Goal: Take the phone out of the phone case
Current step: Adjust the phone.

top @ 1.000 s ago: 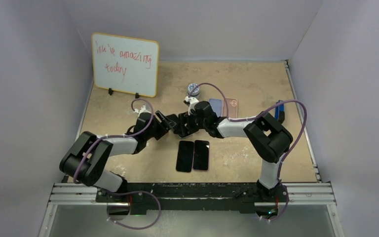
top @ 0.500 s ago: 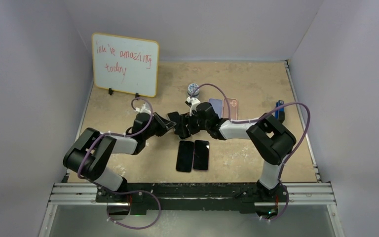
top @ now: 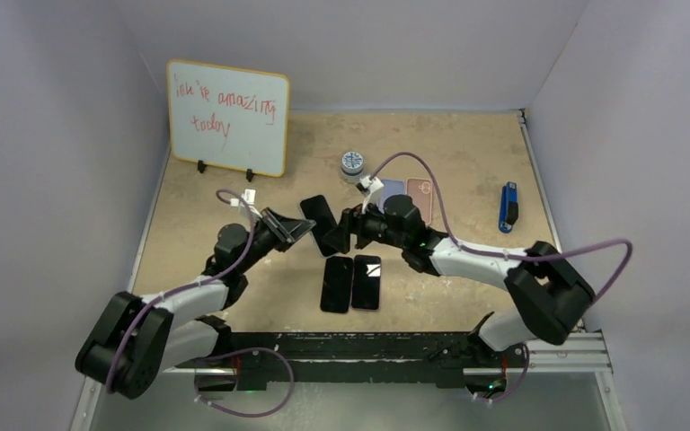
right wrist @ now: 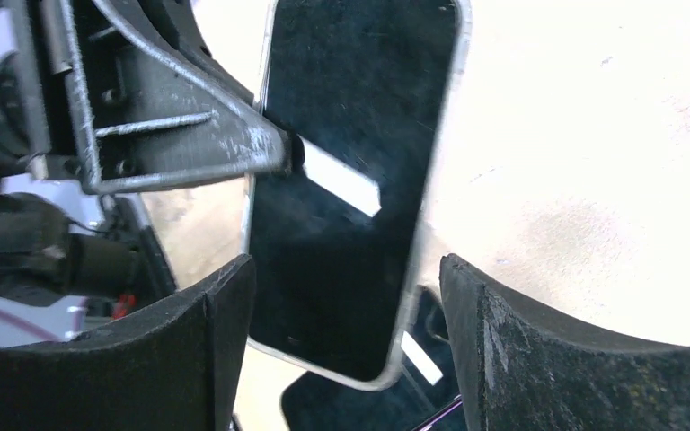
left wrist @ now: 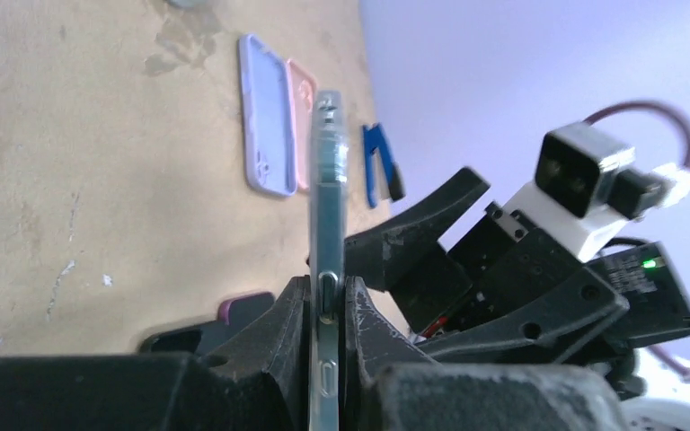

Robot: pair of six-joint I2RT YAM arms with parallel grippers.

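Observation:
A black phone in a clear phone case [top: 321,223] hangs above the table, tilted. My left gripper [top: 303,230] is shut on its long side; in the left wrist view the case [left wrist: 328,171] runs edge-on between the closed jaws of that gripper [left wrist: 327,310]. My right gripper [top: 341,237] faces it from the right, open. In the right wrist view the phone's dark screen [right wrist: 350,180] hangs between the spread fingers [right wrist: 503,346] without touching them, and a left finger [right wrist: 189,153] presses on its edge.
Two bare dark phones [top: 337,284] [top: 367,282] lie side by side below the grippers. A lavender case [top: 393,192] and a pink case [top: 420,196] lie behind them, next to a small round tin [top: 352,162]. A whiteboard [top: 226,117] stands back left; a blue tool [top: 508,206] lies right.
My left gripper has closed on the phone's side and risen with it. The right arm's elbow has swung out to the right, and its gripper stays open.

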